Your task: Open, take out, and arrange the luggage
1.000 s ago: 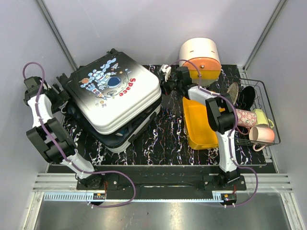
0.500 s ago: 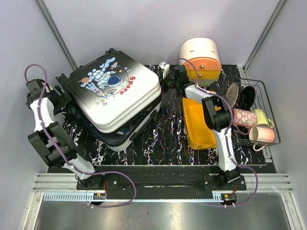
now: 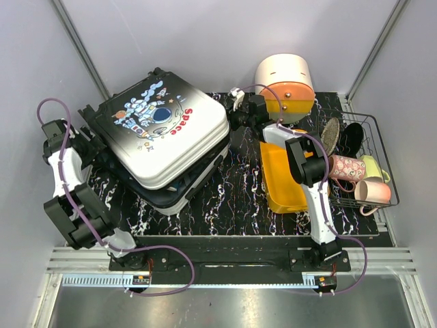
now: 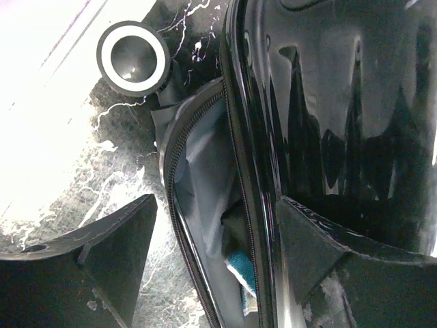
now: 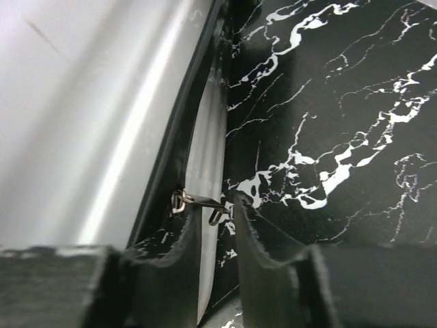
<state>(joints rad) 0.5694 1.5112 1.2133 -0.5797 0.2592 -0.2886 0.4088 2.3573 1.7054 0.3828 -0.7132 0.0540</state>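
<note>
The luggage (image 3: 164,137) lies flat on the left half of the mat, astronaut print up, with its lid slightly ajar. My left gripper (image 3: 87,140) is at its left side. In the left wrist view it (image 4: 213,205) stands open across the unzipped edge. There the grey lining (image 4: 201,164) and a teal item (image 4: 240,263) show in the gap beside the black shell (image 4: 341,102). My right gripper (image 3: 235,113) sits at the luggage's far right corner. In the right wrist view it (image 5: 215,205) is narrowly open, with the metal zipper pull (image 5: 198,201) lying across its tips.
A white-and-orange rounded box (image 3: 287,82) stands at the back right, just behind my right gripper. An orange tray (image 3: 283,178) lies in front of it. A wire basket (image 3: 360,115) with cups (image 3: 372,191) fills the right edge. A luggage wheel (image 4: 132,57) sits near my left gripper.
My right gripper's jaws have parted from shut and stand slightly apart at the zipper pull. My left arm has shifted a little beside the luggage, gripper still open.
</note>
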